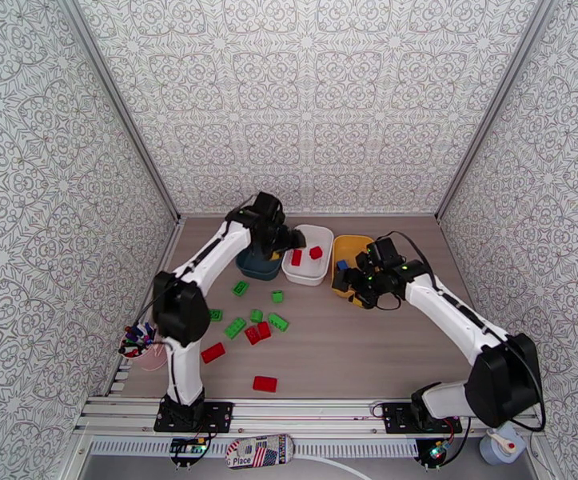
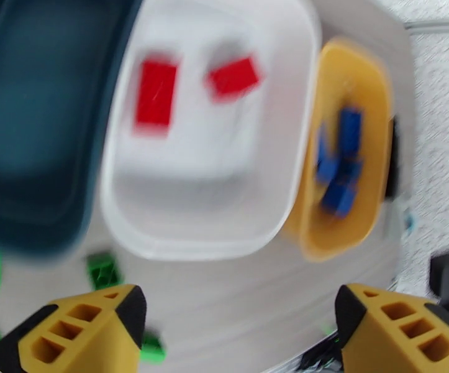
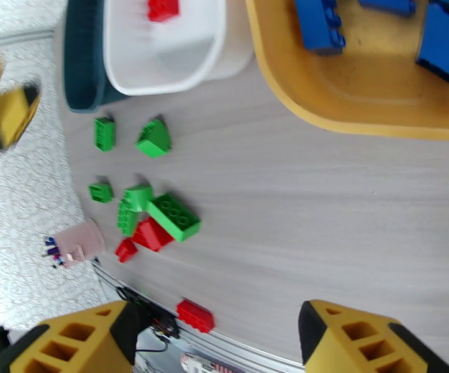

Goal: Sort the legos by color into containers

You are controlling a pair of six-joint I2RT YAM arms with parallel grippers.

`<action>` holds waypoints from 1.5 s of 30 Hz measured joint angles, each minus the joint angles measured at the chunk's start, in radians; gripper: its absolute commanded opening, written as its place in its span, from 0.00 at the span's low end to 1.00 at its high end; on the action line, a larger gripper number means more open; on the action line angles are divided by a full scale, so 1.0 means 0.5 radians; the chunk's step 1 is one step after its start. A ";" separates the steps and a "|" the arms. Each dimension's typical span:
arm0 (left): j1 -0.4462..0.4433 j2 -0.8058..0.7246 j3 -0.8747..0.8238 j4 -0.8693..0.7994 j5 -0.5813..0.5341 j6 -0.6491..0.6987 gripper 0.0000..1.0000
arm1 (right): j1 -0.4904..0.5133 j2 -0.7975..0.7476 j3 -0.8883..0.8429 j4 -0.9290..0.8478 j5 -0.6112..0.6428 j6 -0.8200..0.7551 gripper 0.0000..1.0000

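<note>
Three tubs stand in a row at the back: dark teal (image 1: 254,268), white (image 1: 320,236) and yellow (image 1: 351,244). The white tub (image 2: 212,244) holds two red bricks (image 2: 156,93). In the yellow tub (image 3: 348,122) lie several blue bricks (image 3: 316,21). Green legos (image 1: 235,328) and red legos (image 1: 257,333) are scattered on the table in front of the tubs, with one red brick (image 1: 265,383) near the front edge. My left gripper (image 2: 236,331) hovers open and holding nothing over the teal and white tubs. My right gripper (image 3: 215,340) is open with nothing in it at the yellow tub's near edge.
A pink cup of pens (image 1: 141,342) stands at the table's left edge beside the left arm. Patterned walls close in the table on three sides. Bare wood (image 1: 368,346) stretches between the loose bricks and the right arm.
</note>
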 measured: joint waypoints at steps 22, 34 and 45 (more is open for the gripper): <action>-0.780 -1.625 -1.971 -0.184 -0.373 -0.855 0.89 | 0.395 0.486 0.173 -0.092 0.070 -0.098 0.72; -1.088 -1.726 -2.431 0.267 -0.263 -1.674 0.89 | 0.395 0.485 0.139 -0.179 0.088 -0.166 0.71; -1.355 -1.184 -2.097 0.136 -0.344 -1.560 0.97 | 0.395 0.487 0.140 -0.251 0.079 -0.293 0.71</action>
